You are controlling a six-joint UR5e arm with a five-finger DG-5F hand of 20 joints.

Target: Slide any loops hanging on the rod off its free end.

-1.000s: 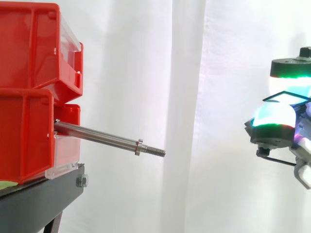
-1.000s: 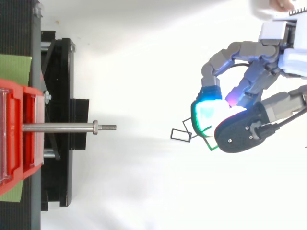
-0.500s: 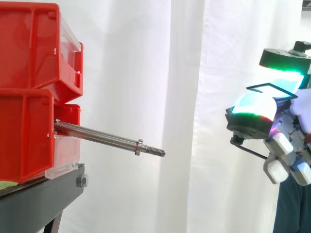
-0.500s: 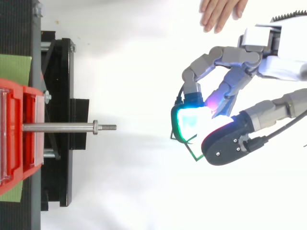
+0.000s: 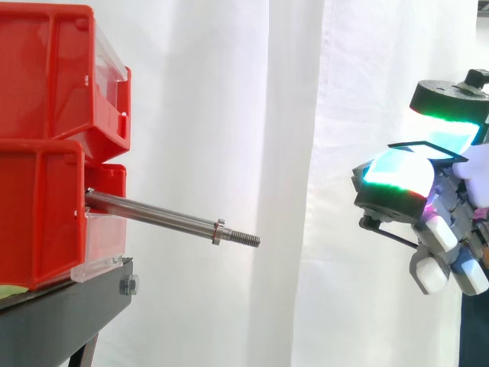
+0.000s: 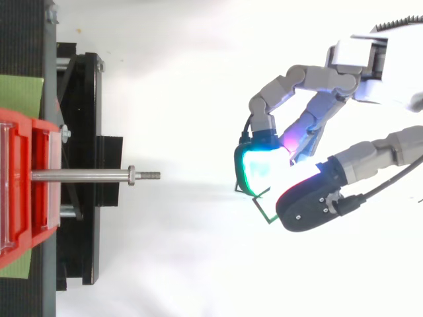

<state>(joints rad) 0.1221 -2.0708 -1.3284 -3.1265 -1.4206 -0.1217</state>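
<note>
The steel rod (image 5: 153, 215) sticks out of the red bins (image 5: 46, 145) toward the right, with a collar and a threaded free end (image 6: 149, 176). Nothing hangs on the rod. My hand (image 6: 310, 201) hovers well to the right of the free end, a little above rod height in the side view (image 5: 397, 183). Its fingers are curled, and the glowing fingertips (image 6: 263, 165) pinch thin wire loops (image 6: 262, 210). One wire edge shows under the pads (image 5: 391, 234).
The stacked red bins sit on a black stand (image 6: 79, 218) at the left. A white curtain (image 5: 290, 115) hangs behind everything. A wide gap lies between the rod's end and my hand.
My hand moved left toward the rod with the loops over the last second, then held nearly still. A person's hand that showed at the top half a second ago is gone.
</note>
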